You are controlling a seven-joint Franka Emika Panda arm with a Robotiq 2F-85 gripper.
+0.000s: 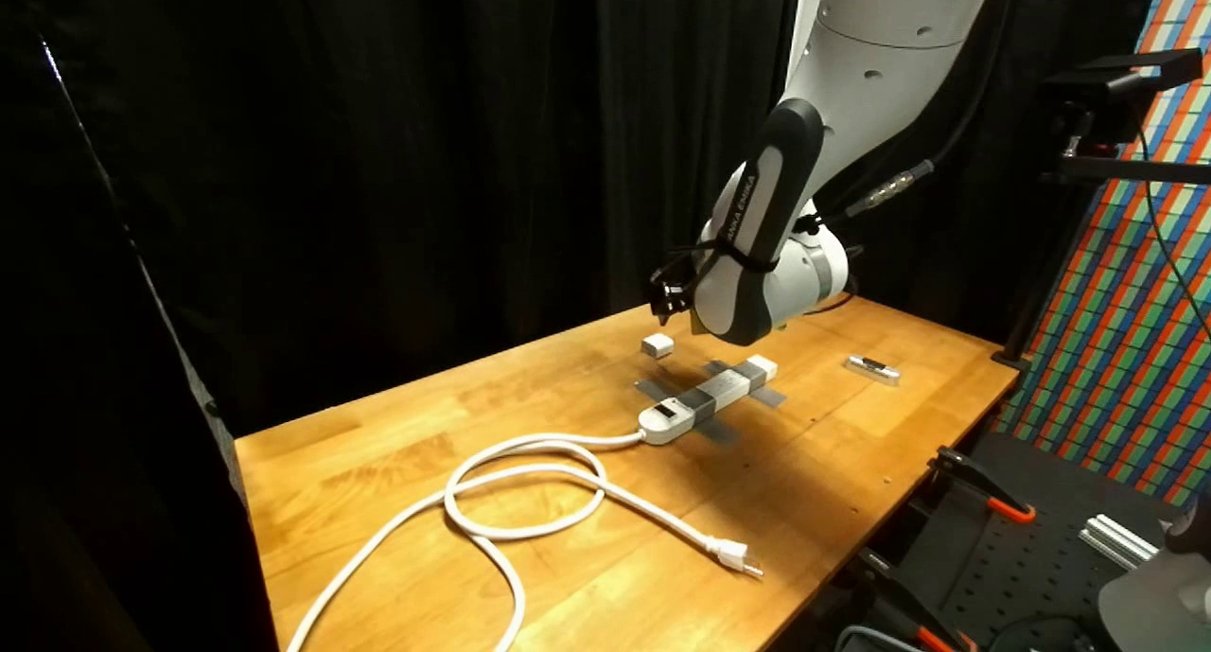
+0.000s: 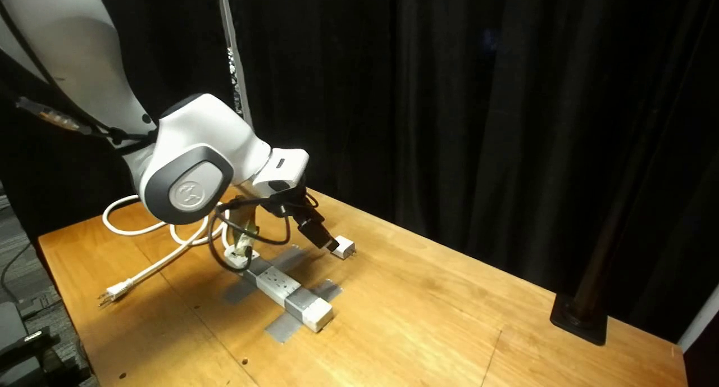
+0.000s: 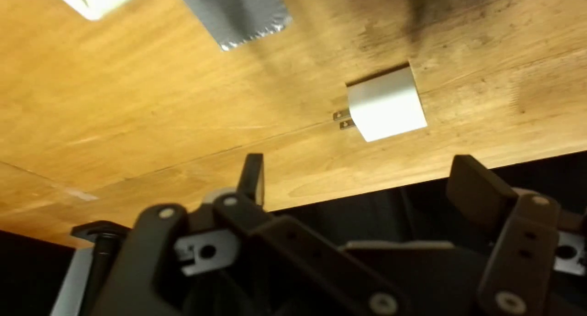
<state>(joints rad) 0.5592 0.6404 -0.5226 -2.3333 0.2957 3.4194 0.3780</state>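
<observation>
A small white plug adapter with two metal prongs lies on the wooden table. It shows in both exterior views (image 1: 658,346) (image 2: 344,247) and in the wrist view (image 3: 387,105). My gripper (image 3: 357,159) is open and empty, its black fingers wide apart. In an exterior view my gripper (image 2: 327,240) is nearest to the adapter, and a fingertip overlaps its edge; they do not touch. In the wrist view the adapter lies beyond the fingertips. A white power strip (image 1: 727,387) (image 2: 278,283) is taped to the table with grey tape.
The strip's white cord (image 1: 525,536) loops over the table (image 1: 378,425) and ends in a plug (image 1: 730,552). A small white-and-clear object (image 1: 872,368) lies near the table's edge. A black post base (image 2: 579,318) stands on the table. Black curtains (image 2: 477,123) hang behind.
</observation>
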